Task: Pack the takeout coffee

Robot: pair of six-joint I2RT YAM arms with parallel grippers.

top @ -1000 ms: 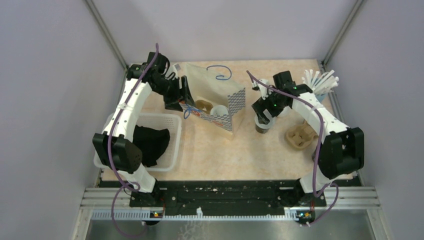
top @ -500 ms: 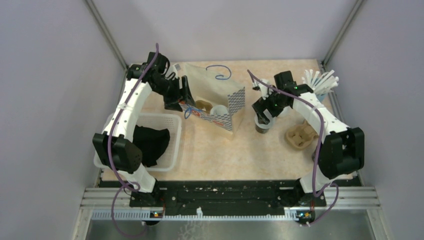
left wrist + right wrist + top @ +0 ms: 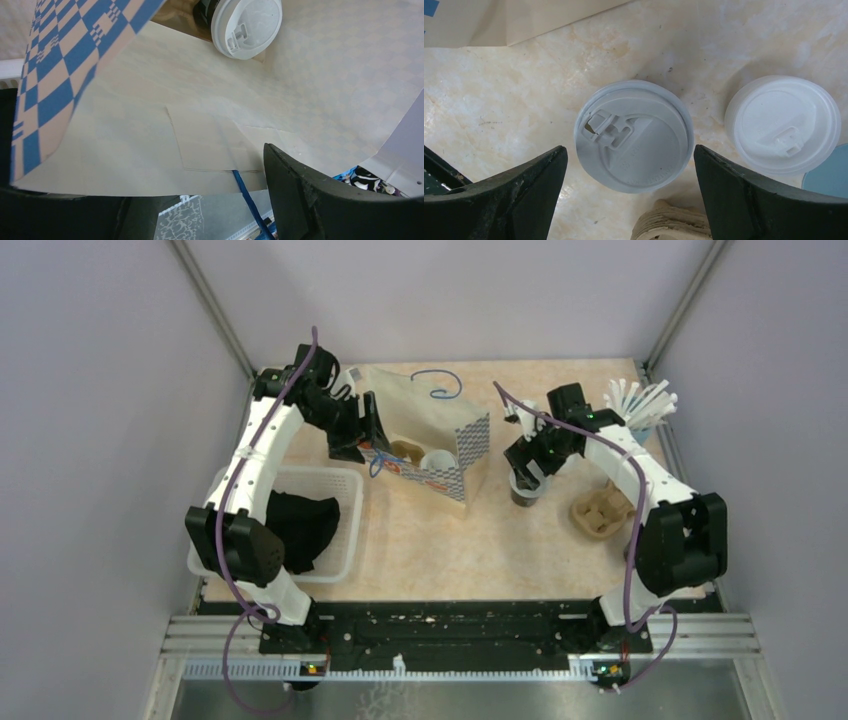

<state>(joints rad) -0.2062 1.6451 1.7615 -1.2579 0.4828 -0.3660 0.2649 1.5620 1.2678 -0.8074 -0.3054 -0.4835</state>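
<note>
Takeout coffee cup (image 3: pixel 634 135), grey-white lid on, stands upright on the counter (image 3: pixel 480 540) at 3 o'clock from the paper bag (image 3: pixel 430 430); its twin (image 3: pixel 245 27) sits inside that bag. Your right hand (image 3: pixel 629 152) hovers over the counter cup, fingers spread wide either side, holding nothing. In its wrist view a stack of white lids stands at the cup's 3 o'clock. Your left hand (image 3: pixel 362 432) is at the bag's mouth, paper between its fingers; you are not pinching it.
</note>
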